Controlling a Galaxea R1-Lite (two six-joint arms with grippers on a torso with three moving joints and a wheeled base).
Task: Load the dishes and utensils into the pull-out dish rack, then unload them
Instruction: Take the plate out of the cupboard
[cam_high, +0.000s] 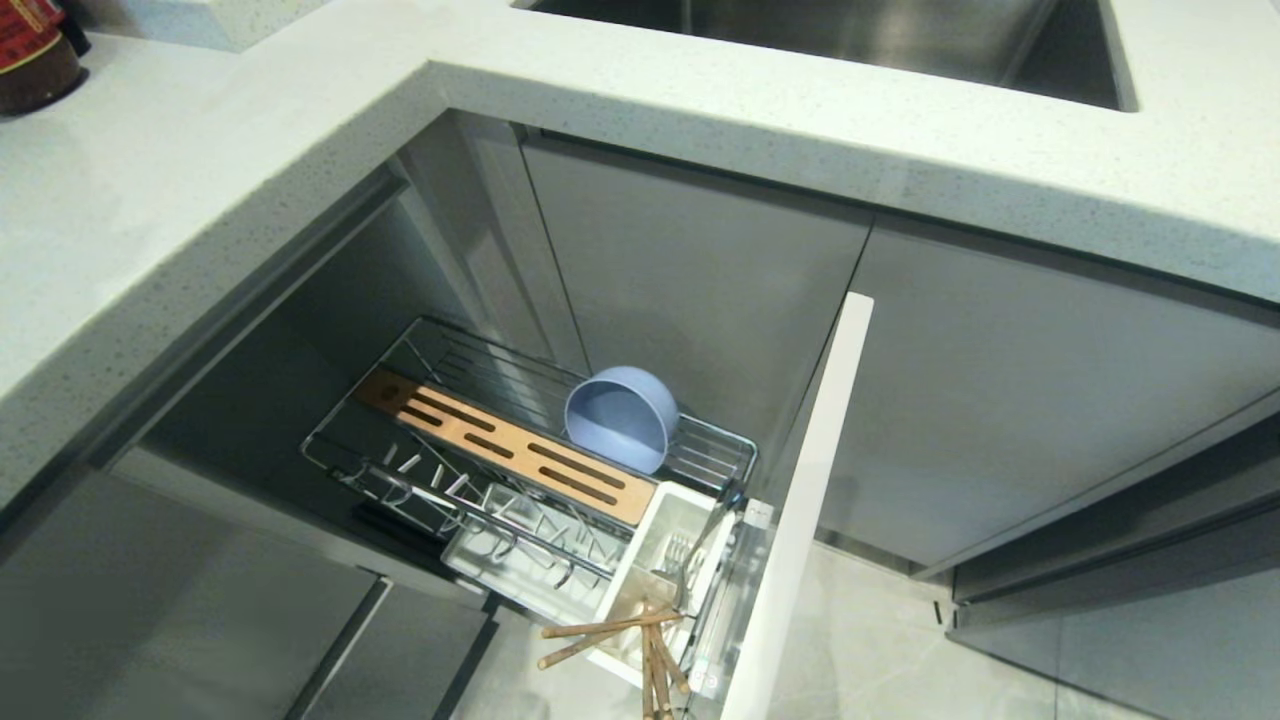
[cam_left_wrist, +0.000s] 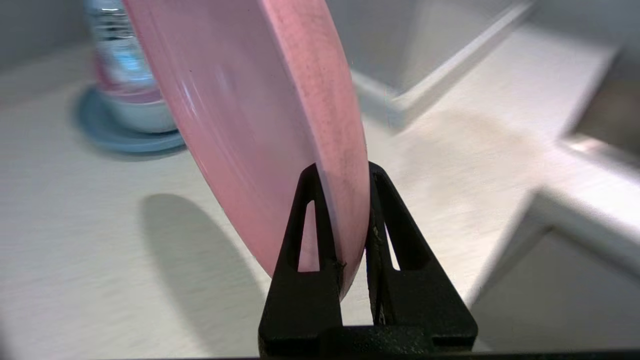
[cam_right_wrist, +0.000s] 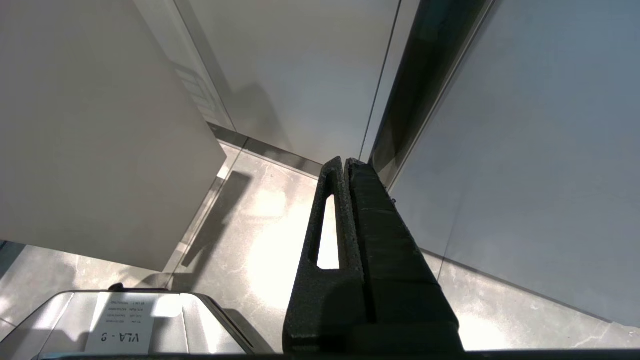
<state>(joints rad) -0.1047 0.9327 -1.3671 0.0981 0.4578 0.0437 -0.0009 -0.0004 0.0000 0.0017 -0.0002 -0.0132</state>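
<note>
Left gripper (cam_left_wrist: 342, 172), shown from its wrist camera: both black fingers are pinched on the rim of the pink plate (cam_left_wrist: 260, 125), which I carry on edge, tilted, above the pale countertop (cam_left_wrist: 75, 260). Behind it stands a blue-grey plate (cam_left_wrist: 120, 137) bearing what looks like a clear bottle, well apart from my load. Neither arm appears in the head view.

Right gripper (cam_right_wrist: 345, 165), parked: its fingers are pressed together on nothing, hanging before the grey cabinet fronts and above the floor.

Head view: the pull-out dish rack (cam_high: 530, 470) stands drawn out below the counter, its pale door front (cam_high: 800, 500) toward me. The pale-blue bowl (cam_high: 622, 418) lies on its side in the rear wire bay, beyond the slotted wooden strip (cam_high: 510, 450). The chopsticks (cam_high: 620, 640) and the fork (cam_high: 680, 560) sit in the white cutlery cup (cam_high: 665, 545), the chopsticks splayed over its near edge. The plate prongs (cam_high: 470, 505) hold nothing.

Step in hand, as I judge it: loading, with the plate in transit from the counter.

Next move, as I judge it: bring the plate down over the prongs on edge, aligned with a gap between two wires, lower until the rim seats, then release. The risks are a rim catching a prong tip and a clash with the strip.
</note>
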